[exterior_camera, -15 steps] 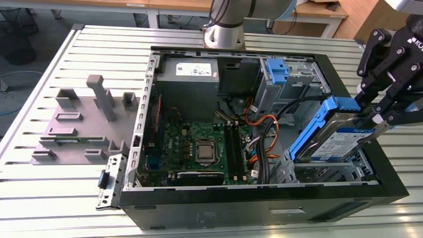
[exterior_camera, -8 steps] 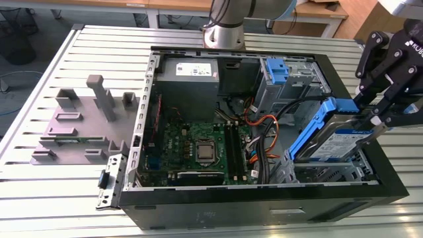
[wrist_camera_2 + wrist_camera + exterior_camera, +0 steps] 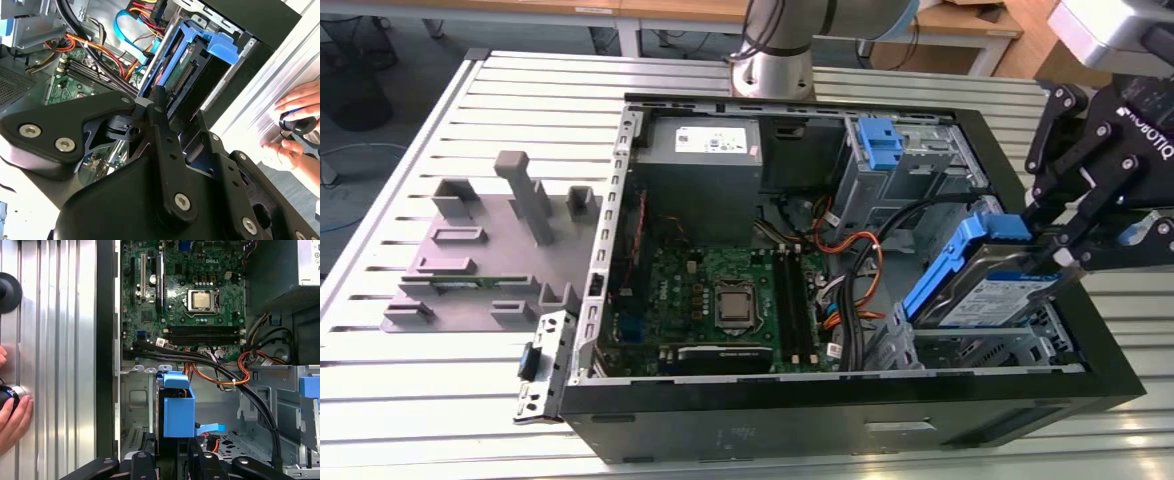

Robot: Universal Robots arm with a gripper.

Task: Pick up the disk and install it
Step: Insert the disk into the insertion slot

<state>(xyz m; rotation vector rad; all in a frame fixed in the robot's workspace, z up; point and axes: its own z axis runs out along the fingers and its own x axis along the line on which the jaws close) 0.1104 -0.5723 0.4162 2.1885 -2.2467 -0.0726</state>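
The disk [image 3: 983,288], a silver drive with a white-and-blue label in a blue carrier, hangs tilted over the metal drive bay [image 3: 994,345] at the exterior view's right side of the open computer case [image 3: 854,405]. My gripper [image 3: 1051,243] is shut on the disk's upper end, its black fingers clamping the blue carrier. In the second wrist view the disk [image 3: 181,62] points connector-end up between the fingers of the gripper [image 3: 176,107]. In the first wrist view the blue carrier of the disk [image 3: 178,410] sits just above the gripper [image 3: 172,449], over the bay.
Black, orange and blue cables [image 3: 861,265] run beside the bay. The motherboard [image 3: 720,300] lies in the case floor, a grey power supply [image 3: 700,145] and a fixed blue bracket [image 3: 878,145] at the back. A grey fixture [image 3: 494,250] stands outside. A person's hand [image 3: 295,130] rests on the table.
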